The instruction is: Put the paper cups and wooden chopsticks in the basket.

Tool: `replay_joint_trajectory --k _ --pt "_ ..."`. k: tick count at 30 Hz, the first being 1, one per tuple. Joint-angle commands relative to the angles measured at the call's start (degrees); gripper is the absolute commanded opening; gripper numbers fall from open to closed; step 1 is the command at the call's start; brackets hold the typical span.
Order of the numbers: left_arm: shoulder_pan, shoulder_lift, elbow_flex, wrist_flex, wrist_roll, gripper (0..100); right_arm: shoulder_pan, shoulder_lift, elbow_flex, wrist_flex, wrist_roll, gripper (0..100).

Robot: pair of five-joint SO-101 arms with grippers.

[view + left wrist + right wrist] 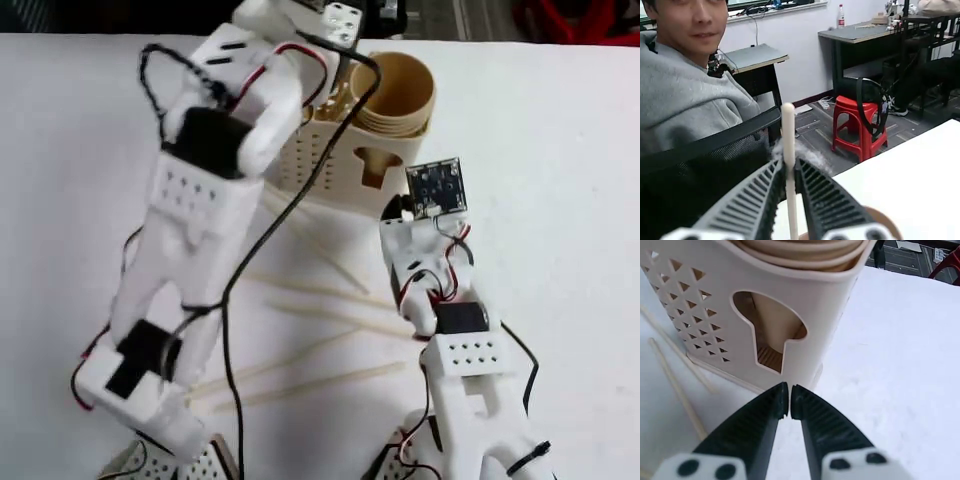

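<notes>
My left pincer [789,165] is clamped tight on one wooden chopstick [788,125], which stands upright between its ribbed fingers, with the paper cups [395,90] just below its tips. Directly ahead of my right pincer [789,394], whose tips are pressed together on nothing, the basket [710,295] stands on the white worktop [900,365], the stacked cups nested inside it. Loose chopsticks [676,390] lie flat on the worktop just beside that right pincer, outside the basket and near its perforated wall.
</notes>
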Motion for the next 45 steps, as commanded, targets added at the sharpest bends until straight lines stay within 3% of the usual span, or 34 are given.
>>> replay_joint_trajectory --k 1,5,10,18,23,28,32,38,45 --pt "-2.4 2.9 -2.1 -2.8 0.7 2 0.6 -2.0 -0.4 -1.3 -0.2 2.5" --pt "-2.9 4.4 -2.2 0.4 0.4 6 0.6 -2.0 -0.5 -1.3 -0.1 2.5" --pt "-3.5 3.1 -2.5 8.9 0.5 21 0.6 -2.0 -0.5 -1.3 -0.1 2.5" --pt "-8.7 -7.1 -2.5 23.6 -0.3 21 0.6 -2.0 -0.5 -1.3 -0.1 2.5" --pt "-9.7 -12.8 -2.1 38.9 -9.1 21 1.1 -2.0 -0.5 -1.3 -0.1 2.5" --pt "-12.9 -12.9 -1.1 53.1 -11.0 21 1.9 -2.0 -0.7 -1.3 -0.1 2.5" --pt "-18.5 -15.1 10.5 52.3 -11.3 21 2.0 -2.0 -0.7 -1.3 -0.1 2.5" --pt "-19.7 -16.0 29.3 52.0 -17.9 21 2.0 -2.0 -0.7 -1.3 -0.1 2.5" --pt "-19.7 -16.0 51.3 39.6 -18.0 21 2.0 -2.0 -0.7 -1.3 -0.1 2.5"
